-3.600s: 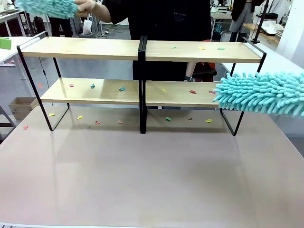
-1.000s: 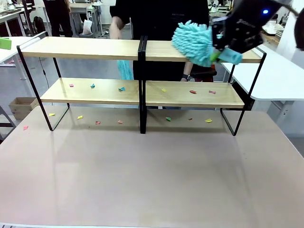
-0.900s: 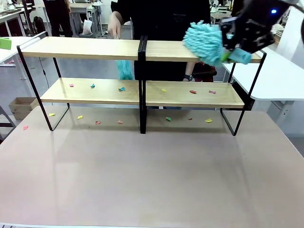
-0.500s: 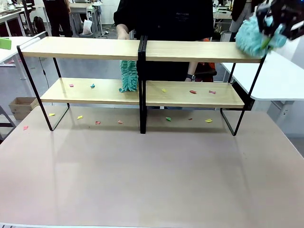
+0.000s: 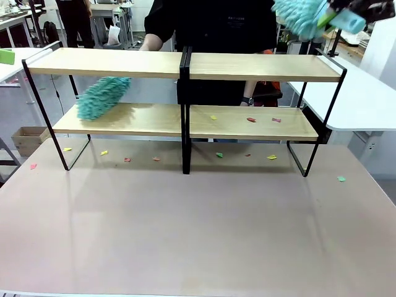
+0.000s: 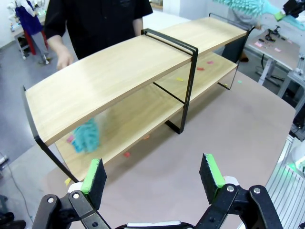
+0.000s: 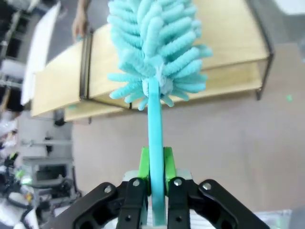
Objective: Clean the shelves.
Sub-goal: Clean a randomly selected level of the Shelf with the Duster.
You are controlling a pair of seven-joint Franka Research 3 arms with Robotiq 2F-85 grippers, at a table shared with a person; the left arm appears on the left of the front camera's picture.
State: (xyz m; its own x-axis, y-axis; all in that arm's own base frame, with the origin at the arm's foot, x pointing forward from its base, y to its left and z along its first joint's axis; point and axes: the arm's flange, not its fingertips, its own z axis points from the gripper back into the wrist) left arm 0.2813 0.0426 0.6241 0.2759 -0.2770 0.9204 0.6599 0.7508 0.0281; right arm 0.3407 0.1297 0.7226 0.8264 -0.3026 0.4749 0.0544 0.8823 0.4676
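A: Front view. What is different from a second ago?

B: The robot's teal duster (image 5: 300, 15) was brushing the top right board of the shelves (image 5: 247, 67). Now it is lifted off, above their right end, held by the right jaws. That board looks bare, and a green scrap (image 5: 341, 179) lies on the counter (image 5: 185, 235) to the right of the shelves. The person's duster (image 5: 102, 97) has gone from the middle of the lower tier to its left end.

A: So what remains?

B: By my reading, the top tier is done. The lower right board still carries three paper scraps (image 5: 250, 119), and more lie on the counter under the shelves.

A: And the left wrist view?

B: The left jaws stand wide apart and empty, over the counter in front of the shelves' left end, well clear of them.

A: The right wrist view?

B: The right jaws are clamped tight on the duster's thin handle (image 7: 153, 124), with a green pad (image 7: 144, 162) on either side. The fluffy head points towards the shelves, which lie well beyond it, not touching.
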